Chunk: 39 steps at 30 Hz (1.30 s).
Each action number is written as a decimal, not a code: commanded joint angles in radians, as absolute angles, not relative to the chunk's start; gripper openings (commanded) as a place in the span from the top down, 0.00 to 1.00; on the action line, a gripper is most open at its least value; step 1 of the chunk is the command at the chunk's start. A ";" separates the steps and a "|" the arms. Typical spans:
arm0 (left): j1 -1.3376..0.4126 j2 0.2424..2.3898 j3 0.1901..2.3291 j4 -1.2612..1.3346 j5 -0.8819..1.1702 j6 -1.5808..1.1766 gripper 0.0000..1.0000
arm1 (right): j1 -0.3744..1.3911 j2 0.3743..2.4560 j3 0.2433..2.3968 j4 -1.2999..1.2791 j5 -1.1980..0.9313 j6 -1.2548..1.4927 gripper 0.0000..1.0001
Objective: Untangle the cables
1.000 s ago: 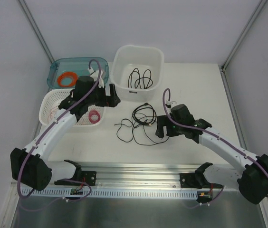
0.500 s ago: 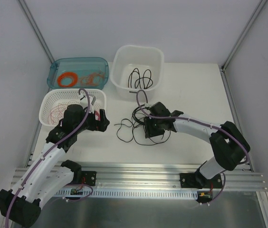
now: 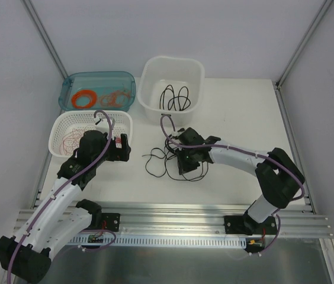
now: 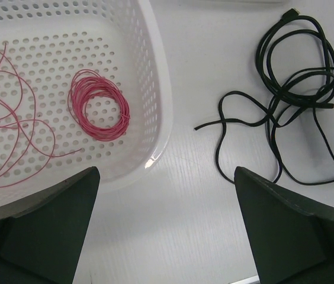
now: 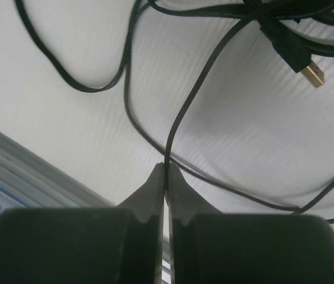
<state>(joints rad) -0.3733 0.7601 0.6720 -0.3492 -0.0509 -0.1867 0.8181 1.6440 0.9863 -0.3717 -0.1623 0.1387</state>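
Black, thin and floppy, the cables lie in loose overlapping loops on the white desk, just right of the perforated plastic basket. The right wrist view shows the right gripper, jaws pinched on one glossy strand near a gold-tipped plug; the left wrist view shows the left gripper, jaws wide apart, holding nothing.

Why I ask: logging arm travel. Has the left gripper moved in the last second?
Yes. The left gripper came nearward, from beside the white tub to the white basket's right edge.
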 commanded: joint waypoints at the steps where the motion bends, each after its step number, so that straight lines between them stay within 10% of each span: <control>1: -0.379 0.738 0.666 -0.330 -0.094 -0.163 0.01 | 0.825 1.490 1.103 -0.513 -0.166 0.091 0.99; 14: -0.379 0.756 0.669 -0.327 -0.078 -0.166 0.01 | 0.805 1.238 1.774 -0.957 -0.055 -0.146 0.99; 29: -0.379 0.770 0.669 -0.327 -0.084 -0.166 0.01 | 0.733 1.084 1.582 -0.778 0.026 -0.084 0.99; 39: -0.379 0.772 0.667 -0.327 -0.100 -0.164 0.01 | 0.724 1.235 2.059 -0.786 -0.043 -0.198 0.99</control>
